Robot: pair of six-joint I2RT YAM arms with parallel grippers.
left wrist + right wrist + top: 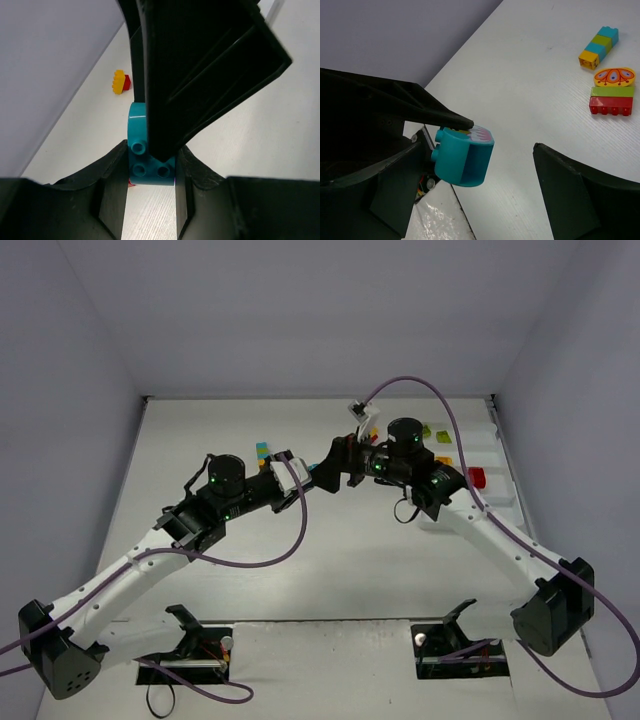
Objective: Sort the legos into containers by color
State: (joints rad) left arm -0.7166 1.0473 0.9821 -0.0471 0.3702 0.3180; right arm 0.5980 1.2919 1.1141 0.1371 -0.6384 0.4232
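My left gripper [300, 478] is shut on a rounded cyan lego [322, 476] and holds it in the air over the middle of the table. In the left wrist view the cyan lego [150, 162] sits clamped between my fingertips, with the right gripper's black finger across it. My right gripper [342, 462] is open; in the right wrist view its jaws stand wide around the cyan lego [465, 157], without pinching it. The white tray [497, 465] at the right holds green legos [433, 430], an orange one [445, 461] and a red one [477, 477].
Loose on the table: a cyan-green-yellow stack [599, 47], a yellow oval printed piece [615, 76], a green-on-red lego [611, 100], and a yellow-and-red lego [121, 82]. The stack also shows in the top view [260, 451]. White walls close the back and sides.
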